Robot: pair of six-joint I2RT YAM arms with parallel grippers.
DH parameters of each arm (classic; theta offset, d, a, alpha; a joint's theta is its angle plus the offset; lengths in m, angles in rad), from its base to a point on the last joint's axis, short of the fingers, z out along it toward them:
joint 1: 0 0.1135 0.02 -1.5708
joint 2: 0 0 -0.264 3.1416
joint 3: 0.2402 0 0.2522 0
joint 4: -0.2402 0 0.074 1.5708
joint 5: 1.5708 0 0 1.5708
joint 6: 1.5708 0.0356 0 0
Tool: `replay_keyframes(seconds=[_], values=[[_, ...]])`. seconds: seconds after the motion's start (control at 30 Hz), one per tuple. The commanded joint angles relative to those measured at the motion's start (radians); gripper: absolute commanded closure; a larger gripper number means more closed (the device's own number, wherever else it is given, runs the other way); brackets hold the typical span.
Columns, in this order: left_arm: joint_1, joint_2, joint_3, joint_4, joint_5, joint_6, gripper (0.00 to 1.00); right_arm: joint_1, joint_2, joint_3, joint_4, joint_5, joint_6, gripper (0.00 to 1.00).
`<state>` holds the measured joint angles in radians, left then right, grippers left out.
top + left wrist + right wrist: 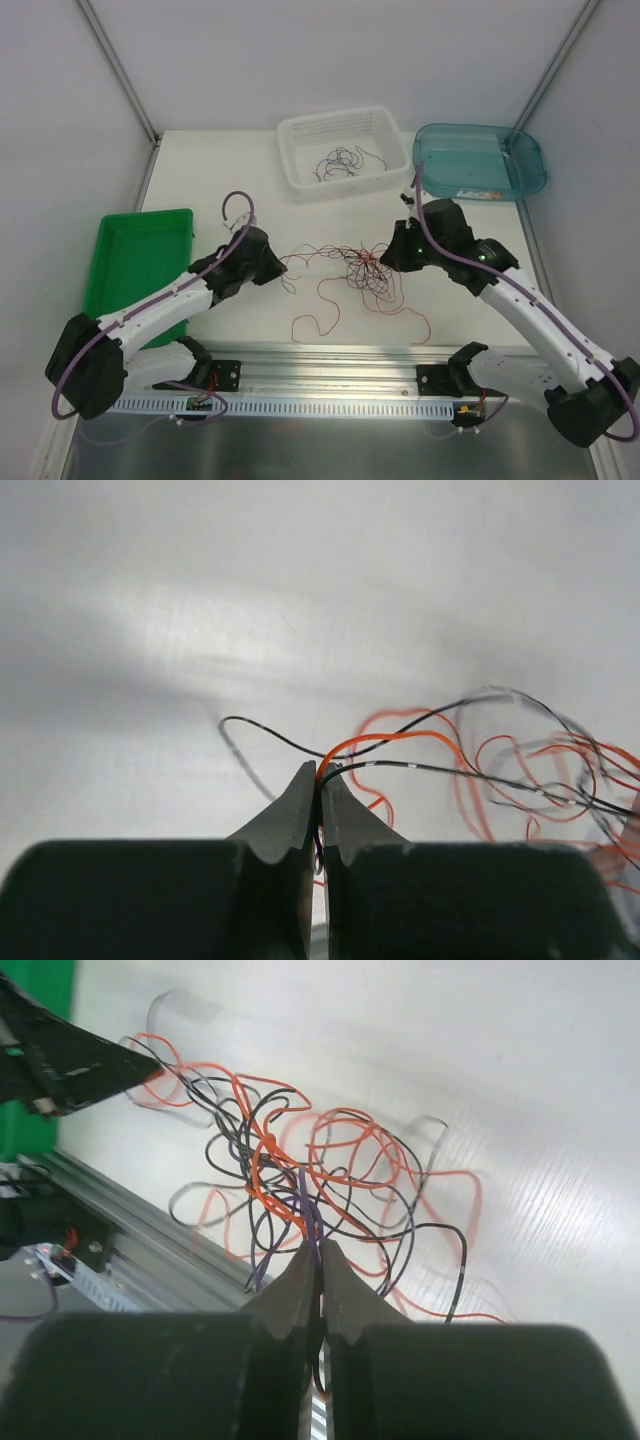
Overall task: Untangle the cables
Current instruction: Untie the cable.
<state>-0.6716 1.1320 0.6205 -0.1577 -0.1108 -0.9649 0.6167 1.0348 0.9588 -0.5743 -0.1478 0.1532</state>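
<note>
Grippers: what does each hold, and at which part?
Both hold the cables: left gripper pinches strands trailing from the tangle's left side, right gripper strands at its right side.

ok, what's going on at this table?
Both arms are on the cables tangled between them. The left claw is shut on orange and black strands at the tangle's left edge; the right claw is shut on strands at its right. Some loose wires lie in the white basket.
</note>
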Motion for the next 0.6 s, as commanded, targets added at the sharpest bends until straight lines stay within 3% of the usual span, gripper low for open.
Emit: replay_keyframes(seconds=[0.0, 0.1, 0.27, 0.57], values=[[0.085, -0.087, -0.022, -0.126, -0.093, 0.083, 1.00, -0.024, -0.096, 0.176, -0.191, 0.039, -0.102, 0.99], [0.176, -0.156, -0.015, -0.181, -0.101, 0.118, 1.00, -0.041, -0.166, 0.276, -0.229, 0.085, -0.142, 0.99], [0.349, -0.233, 0.007, -0.244, -0.073, 0.183, 1.00, -0.094, -0.235, 0.400, -0.277, 0.296, -0.171, 0.99], [0.452, -0.258, 0.077, -0.289, -0.052, 0.255, 1.00, -0.147, -0.210, 0.476, -0.298, 0.533, -0.175, 0.98]])
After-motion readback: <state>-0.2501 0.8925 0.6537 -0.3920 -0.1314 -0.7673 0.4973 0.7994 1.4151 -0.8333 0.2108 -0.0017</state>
